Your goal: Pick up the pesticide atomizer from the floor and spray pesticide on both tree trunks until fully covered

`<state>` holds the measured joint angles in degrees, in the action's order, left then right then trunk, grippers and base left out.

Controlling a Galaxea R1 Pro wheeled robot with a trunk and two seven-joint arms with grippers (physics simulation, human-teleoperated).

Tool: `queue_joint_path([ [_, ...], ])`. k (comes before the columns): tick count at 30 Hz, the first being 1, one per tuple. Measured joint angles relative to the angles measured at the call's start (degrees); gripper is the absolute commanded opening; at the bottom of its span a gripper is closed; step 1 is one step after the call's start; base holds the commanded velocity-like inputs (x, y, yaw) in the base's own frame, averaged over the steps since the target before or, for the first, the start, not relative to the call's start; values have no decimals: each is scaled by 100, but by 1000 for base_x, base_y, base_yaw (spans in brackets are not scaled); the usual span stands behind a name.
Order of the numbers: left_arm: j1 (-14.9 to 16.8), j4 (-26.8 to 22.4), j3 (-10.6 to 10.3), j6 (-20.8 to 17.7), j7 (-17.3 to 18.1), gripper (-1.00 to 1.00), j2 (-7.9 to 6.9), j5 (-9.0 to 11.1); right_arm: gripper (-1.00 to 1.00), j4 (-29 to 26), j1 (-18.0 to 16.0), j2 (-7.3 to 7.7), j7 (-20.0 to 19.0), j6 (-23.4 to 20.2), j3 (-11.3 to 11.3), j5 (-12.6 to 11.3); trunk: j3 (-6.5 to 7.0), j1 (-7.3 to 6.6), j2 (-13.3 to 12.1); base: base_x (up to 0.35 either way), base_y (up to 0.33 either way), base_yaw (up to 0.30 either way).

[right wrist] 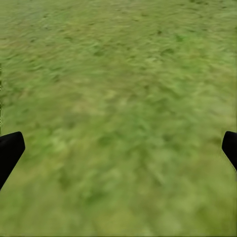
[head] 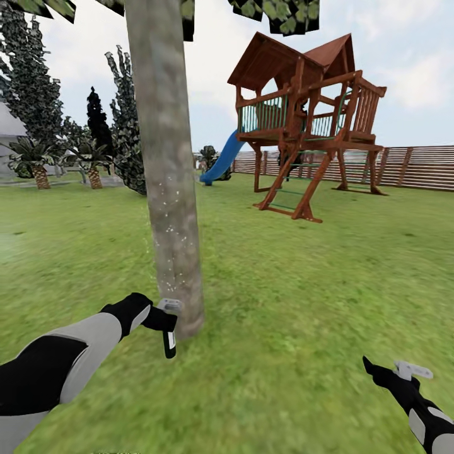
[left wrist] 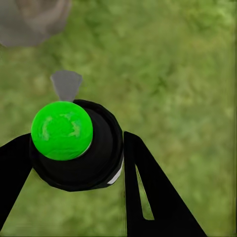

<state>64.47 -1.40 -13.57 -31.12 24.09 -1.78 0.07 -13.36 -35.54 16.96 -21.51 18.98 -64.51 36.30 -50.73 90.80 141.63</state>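
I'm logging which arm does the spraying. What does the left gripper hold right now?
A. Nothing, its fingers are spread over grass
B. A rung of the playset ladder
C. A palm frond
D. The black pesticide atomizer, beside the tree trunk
D: in the left wrist view the left gripper's fingers close around the pesticide atomizer, and the head view shows it next to the tree trunk.

Your left gripper is clamped, its arm stretched forward and low. Your right gripper hangs spread wide, apparently tilted downward, forearm low at your side.
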Motion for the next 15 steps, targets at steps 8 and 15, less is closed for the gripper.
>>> queue_joint_path([
  [8, 3, 0, -2, -7, 2, -100, -1, -1, 100, 0, 2, 0, 7, 0, -1, -1, 0, 0, 0, 109, -310, 101],
  [15, 1, 0, -1, -7, 0, -100, 2, -1, 100, 0, 5, 0, 7, 0, -2, -6, 0, 0, 0, 172, -307, 2],
])
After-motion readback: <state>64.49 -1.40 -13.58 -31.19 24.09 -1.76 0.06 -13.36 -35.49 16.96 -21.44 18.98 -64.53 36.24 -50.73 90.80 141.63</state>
